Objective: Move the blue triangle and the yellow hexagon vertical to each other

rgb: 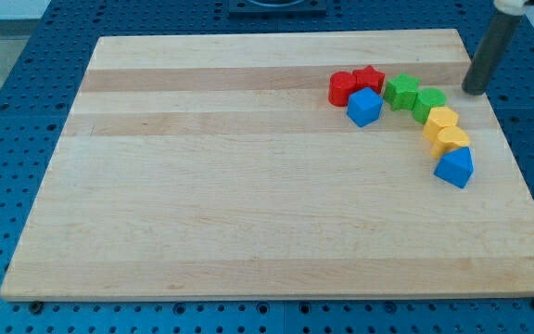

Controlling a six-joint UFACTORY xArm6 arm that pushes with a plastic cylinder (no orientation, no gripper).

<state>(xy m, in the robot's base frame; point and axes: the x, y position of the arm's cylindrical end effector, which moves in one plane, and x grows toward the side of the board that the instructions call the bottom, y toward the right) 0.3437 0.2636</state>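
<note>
The blue triangle (455,168) lies at the view's right, at the lower end of a curved chain of blocks. A rounded yellow block (451,140) sits just above it, touching it. The yellow hexagon (440,121) touches that block from above. My tip (474,91) is at the view's upper right, to the right of the green blocks and above the yellow ones, touching no block.
Two green blocks (401,91) (428,102), a blue cube (364,108), a red star (369,79) and a red cylinder (343,88) continue the chain toward the view's top. All sit on a wooden board (248,204) over a blue perforated table (26,83).
</note>
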